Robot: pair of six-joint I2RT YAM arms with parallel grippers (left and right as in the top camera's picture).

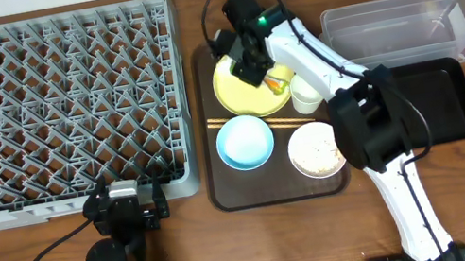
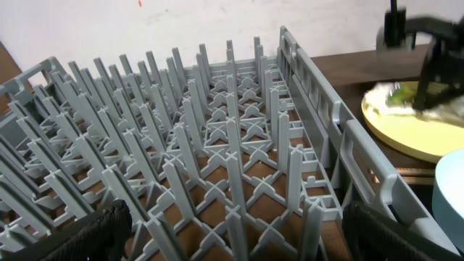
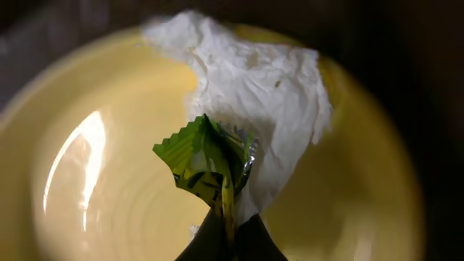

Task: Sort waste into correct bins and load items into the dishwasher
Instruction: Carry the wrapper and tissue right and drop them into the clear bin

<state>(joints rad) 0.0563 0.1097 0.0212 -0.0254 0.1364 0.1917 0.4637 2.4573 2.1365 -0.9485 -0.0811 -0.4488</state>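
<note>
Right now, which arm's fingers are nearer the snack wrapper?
Right. The right fingers pinch the wrapper at the yellow plate; the left fingers sit open by the dish rack, well away.

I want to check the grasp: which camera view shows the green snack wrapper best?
The right wrist view: the snack wrapper fills the centre, pinched between the right fingers. Overhead shows only a small orange-green bit; left wrist, a distant blur.
</note>
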